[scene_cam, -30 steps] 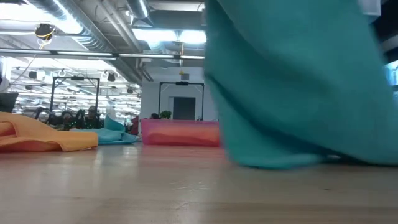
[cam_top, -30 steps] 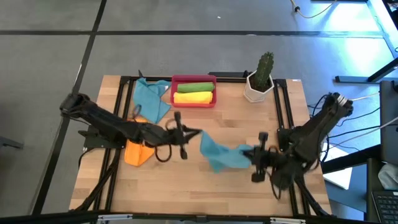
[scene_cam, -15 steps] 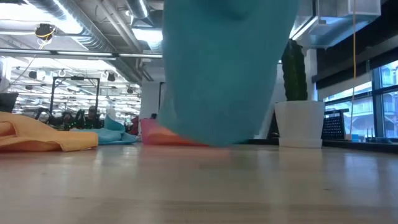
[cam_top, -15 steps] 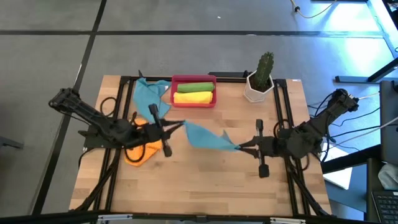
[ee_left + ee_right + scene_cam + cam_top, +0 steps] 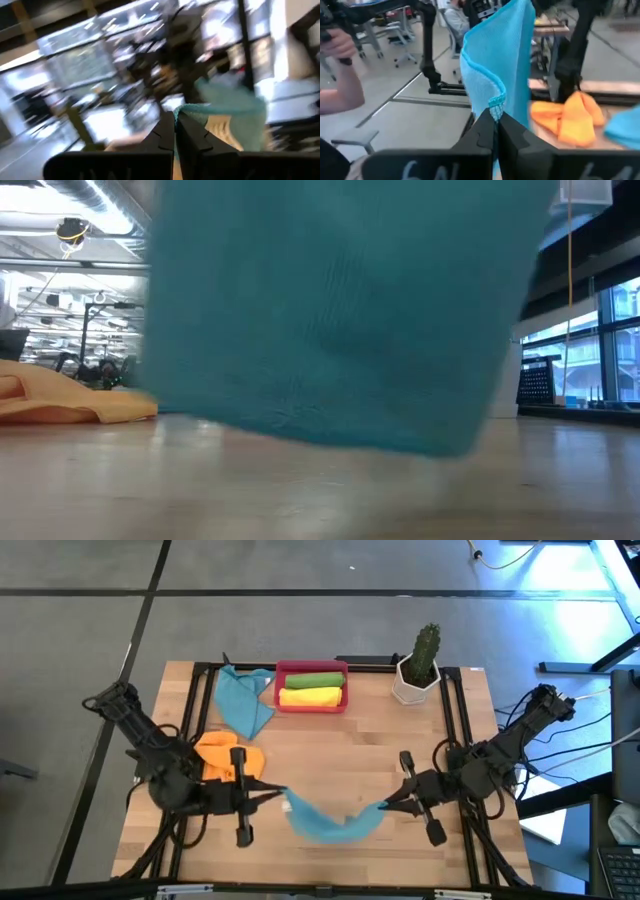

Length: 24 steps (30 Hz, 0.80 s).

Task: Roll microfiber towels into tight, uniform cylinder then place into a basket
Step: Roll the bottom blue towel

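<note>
A teal microfiber towel hangs between my two grippers over the near half of the table. My left gripper is shut on its left end and my right gripper on its right end. In the low view the towel fills most of the picture. The red basket stands at the far edge with a green roll and a yellow roll lying in it. An orange towel and a second teal towel lie loose on the table's left side. My left gripper pinches the towel's left corner between its two fingers, reaching in level from the table's left. The cloth runs away from the fingertips toward the other arm. My right gripper pinches the opposite corner at the hemmed edge between its two fingers, level, from the table's right. The towel sags in a slack curve between the two holds, and its lower edge hangs just above the table.
A white hexagonal pot with a cactus stands at the far right. Black frame rails run along both sides of the wooden table. A person's hand and chairs show in the room beyond, in the right wrist view.
Both grippers have risen and come toward the table's near edge, the left one also swinging toward the left edge. The teal towel, already held between both grippers a second ago, has been lifted and now hangs spread and sagging.
</note>
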Available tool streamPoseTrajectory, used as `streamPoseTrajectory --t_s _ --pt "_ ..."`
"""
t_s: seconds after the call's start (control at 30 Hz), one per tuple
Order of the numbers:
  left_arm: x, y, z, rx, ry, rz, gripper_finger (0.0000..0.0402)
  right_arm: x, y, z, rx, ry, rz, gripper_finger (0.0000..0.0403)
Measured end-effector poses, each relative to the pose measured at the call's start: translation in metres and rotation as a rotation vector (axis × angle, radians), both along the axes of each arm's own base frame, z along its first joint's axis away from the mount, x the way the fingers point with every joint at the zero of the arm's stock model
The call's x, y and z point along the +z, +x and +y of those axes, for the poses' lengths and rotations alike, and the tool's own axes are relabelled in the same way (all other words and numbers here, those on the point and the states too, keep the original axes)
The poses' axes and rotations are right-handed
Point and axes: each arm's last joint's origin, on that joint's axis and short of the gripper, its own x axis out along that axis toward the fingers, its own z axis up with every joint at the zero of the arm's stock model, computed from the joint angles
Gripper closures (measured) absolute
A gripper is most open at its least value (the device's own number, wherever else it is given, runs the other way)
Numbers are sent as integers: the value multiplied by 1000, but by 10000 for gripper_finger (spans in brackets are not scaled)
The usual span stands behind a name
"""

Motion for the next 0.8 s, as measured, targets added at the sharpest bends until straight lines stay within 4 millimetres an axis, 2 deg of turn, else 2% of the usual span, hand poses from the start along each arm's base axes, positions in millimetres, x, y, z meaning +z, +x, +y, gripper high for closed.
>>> streamPoseTrajectory --t_s 0.17,0.3,0.57,0.8 --pt "-17 -6 7 242 26 125 401 -14 -1 -7 -105 -13 141 396" --pt "-30 -7 18 301 30 192 402 -28 0 -24 -291 -72 254 396" --pt "-52 -10 59 465 34 333 401 -40 8 -55 -509 -160 334 396" --pt "-77 -6 90 578 -22 446 401 -70 18 -87 -618 -225 424 396"
